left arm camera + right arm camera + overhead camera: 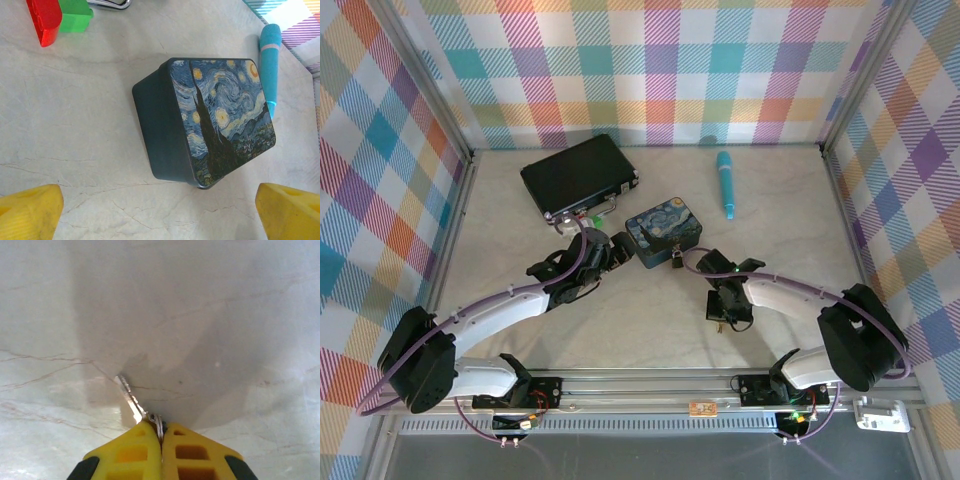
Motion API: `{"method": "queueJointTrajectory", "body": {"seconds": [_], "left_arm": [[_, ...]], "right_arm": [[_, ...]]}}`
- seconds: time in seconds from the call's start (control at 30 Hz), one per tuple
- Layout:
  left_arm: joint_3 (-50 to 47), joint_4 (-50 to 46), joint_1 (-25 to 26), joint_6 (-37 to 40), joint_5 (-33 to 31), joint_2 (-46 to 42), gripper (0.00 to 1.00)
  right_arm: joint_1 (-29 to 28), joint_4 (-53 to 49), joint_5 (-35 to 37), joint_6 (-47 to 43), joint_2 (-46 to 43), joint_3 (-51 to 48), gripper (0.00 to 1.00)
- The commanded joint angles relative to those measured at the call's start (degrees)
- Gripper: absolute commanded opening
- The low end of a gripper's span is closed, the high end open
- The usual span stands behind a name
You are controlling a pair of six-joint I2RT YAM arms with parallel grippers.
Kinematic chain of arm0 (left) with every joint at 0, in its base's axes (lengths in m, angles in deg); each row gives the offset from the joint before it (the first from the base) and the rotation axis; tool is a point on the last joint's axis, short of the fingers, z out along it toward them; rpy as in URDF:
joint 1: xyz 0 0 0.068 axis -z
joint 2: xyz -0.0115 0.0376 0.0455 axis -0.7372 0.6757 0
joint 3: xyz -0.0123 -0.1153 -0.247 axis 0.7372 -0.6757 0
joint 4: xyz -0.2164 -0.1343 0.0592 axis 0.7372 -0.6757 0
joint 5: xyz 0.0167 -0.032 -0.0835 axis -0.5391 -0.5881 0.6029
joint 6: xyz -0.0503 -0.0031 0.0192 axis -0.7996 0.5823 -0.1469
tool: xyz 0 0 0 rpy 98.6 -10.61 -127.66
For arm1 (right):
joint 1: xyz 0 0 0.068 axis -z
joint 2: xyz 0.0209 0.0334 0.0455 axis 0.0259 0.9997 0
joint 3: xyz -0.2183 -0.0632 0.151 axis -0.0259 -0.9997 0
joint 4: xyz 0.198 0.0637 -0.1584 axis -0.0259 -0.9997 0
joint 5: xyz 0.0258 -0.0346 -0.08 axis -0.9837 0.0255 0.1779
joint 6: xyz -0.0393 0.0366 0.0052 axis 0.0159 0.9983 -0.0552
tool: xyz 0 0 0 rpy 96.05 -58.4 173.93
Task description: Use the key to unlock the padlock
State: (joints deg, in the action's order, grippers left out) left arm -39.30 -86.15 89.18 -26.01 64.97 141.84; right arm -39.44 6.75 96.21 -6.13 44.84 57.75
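**Key pinched and ready, padlock at the tin**

Nearest the bases, our right gripper [161, 432] is clamped on the key [131, 399]. The thin blade juts forward low over the tabletop [225, 315], held that way, we judge, so the tip can be aimed at the keyhole. Further out, our left gripper [160, 212] stands wide apart facing the painted tin [220, 120], probably placed to steady the lock. The padlock [676, 260] sits at the tin's near edge; whether it touches, we cannot tell. Beyond lie the black case [578, 175] and the teal pen [725, 183].
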Motion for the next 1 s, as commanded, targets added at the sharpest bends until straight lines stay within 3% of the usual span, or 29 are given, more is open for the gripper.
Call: {"method": "queueJointTrajectory", "body": {"seconds": [0.0, 0.17, 0.43, 0.73, 0.97], "left_arm": [[-0.59, 0.21, -0.25, 0.38, 0.49, -2.24, 0.98], [-1.58, 2.45, -0.21, -0.29, 2.98, -3.69, 0.98], [-3.18, 9.11, 0.53, -0.57, 8.74, -4.89, 0.96], [-4.64, 20.39, 3.14, -3.08, 14.23, -1.25, 0.87], [-3.88, 26.64, 5.73, 3.98, 16.53, 1.26, 0.75]], "right_arm": [[-0.37, 2.47, -0.03, -3.67, 1.92, -0.94, 0.0], [-0.03, 1.66, -1.88, -10.67, -1.46, 3.01, 0.0], [1.3, 5.11, -12.4, -22.12, -5.96, 8.9, 0.0], [1.38, 12.57, -23.67, -24.64, -6.85, 12.69, 0.0], [1.5, 17.26, -27.41, -21.83, -7.16, 14.6, 0.0]]}}
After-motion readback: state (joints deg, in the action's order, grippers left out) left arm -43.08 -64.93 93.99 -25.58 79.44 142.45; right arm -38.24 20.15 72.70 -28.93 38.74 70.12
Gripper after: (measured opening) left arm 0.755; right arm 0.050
